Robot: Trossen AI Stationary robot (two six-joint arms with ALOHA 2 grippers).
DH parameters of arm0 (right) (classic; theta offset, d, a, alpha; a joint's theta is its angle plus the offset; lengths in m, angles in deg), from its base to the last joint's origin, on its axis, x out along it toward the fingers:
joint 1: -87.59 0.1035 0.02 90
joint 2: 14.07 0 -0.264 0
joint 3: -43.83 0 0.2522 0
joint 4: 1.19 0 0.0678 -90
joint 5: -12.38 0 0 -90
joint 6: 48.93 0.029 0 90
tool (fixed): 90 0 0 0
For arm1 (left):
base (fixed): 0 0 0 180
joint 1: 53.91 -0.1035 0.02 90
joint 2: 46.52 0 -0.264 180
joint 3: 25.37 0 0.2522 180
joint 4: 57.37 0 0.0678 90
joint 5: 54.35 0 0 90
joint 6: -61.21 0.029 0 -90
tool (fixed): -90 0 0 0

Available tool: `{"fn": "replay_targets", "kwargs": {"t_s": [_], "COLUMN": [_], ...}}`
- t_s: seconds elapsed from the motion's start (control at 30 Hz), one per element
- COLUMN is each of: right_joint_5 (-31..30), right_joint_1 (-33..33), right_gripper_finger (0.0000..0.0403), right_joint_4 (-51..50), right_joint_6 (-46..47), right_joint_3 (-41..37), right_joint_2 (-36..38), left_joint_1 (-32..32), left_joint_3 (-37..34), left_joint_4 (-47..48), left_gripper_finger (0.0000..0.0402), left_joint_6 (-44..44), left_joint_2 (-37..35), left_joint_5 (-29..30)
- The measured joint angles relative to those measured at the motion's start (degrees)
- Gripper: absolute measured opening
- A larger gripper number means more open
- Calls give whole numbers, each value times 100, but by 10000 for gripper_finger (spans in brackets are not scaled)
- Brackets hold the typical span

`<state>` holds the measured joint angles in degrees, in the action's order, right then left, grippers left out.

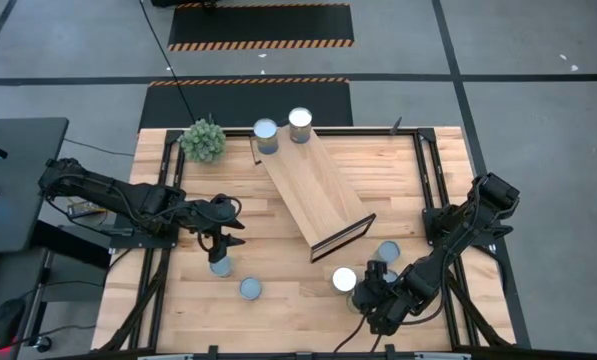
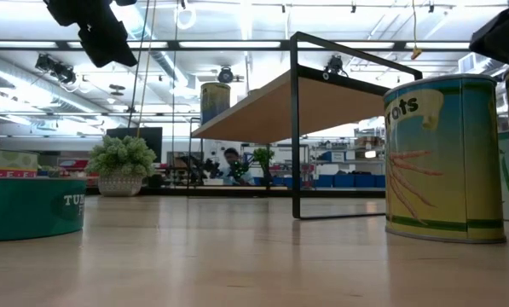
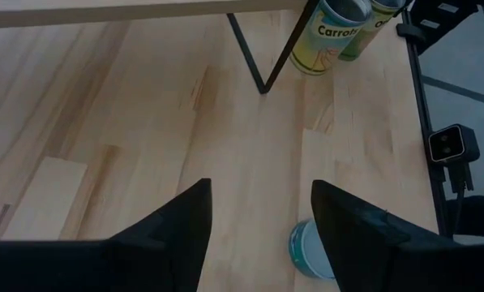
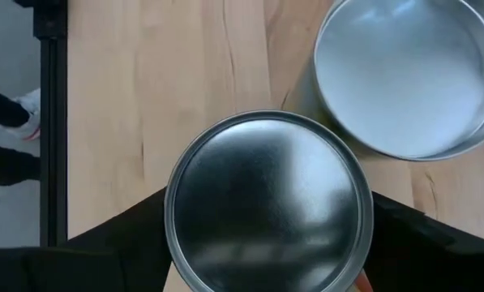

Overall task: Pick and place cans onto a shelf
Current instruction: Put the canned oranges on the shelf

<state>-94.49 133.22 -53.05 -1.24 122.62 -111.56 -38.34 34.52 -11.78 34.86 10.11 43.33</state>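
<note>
The jaws of the right gripper point(image 4: 266, 243) were closed around a can point(image 4: 267, 201), its round silver top facing straight up at the wrist camera, so the can stood upright. A second can point(image 4: 404, 73) with a pale top stood just beside it, almost touching.

From above, the right gripper point(image 1: 378, 290) was near the front edge of the worktop point(image 1: 278, 290), with a bright-topped can point(image 1: 344, 279) just to its left and another can point(image 1: 387, 251) behind it.

The jaws of the left gripper point(image 1: 221, 240) were partly open and held nothing. They hung over a low teal can point(image 1: 221, 266) (only its edge point(image 3: 310, 251) showed in the left wrist view). One more low can point(image 1: 250, 289) stood near it, toward the front edge.

The shelf point(image 1: 313, 190) lay slanted across the worktop. Its long side ran from the back middle toward the front right, and its dark-framed end point(image 1: 343, 238) pointed at the right gripper. Two cans point(image 1: 266, 132) point(image 1: 300, 120) stood upright at its far end, next to a green plant point(image 1: 203, 140).

Bare wood lay open between the two grippers, in front of the shelf. The right gripper had little room, with cans close on two sides.
</note>
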Motion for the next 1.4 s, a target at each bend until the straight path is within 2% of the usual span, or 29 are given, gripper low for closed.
{"fn": "replay_targets", "kwargs": {"t_s": [0.27, 0.57, 0.97, 1.17, 1.4], "right_joint_5": [14, -28, -358, -831, -1178], "right_joint_1": [12, 15, -306, -655, -1295], "right_gripper_finger": [324, 323, 323, 323, 323], "right_joint_4": [-103, -819, -2039, -2240, -2240], "right_joint_6": [352, -134, -300, -913, -1889], "right_joint_3": [41, 555, 1007, 1444, 2103], "right_joint_2": [9, 86, 1346, 1762, 1792], "left_joint_1": [0, 0, 0, -1, -2], "left_joint_3": [0, 0, 0, 0, 0], "left_joint_4": [2, -2, -22, -27, -43], "left_gripper_finger": [217, 217, 217, 217, 217], "left_joint_6": [2, 4, 0, -23, -191], "left_joint_2": [0, 0, 0, 0, 0], "left_joint_5": [0, 0, 2, 9, 124]}}
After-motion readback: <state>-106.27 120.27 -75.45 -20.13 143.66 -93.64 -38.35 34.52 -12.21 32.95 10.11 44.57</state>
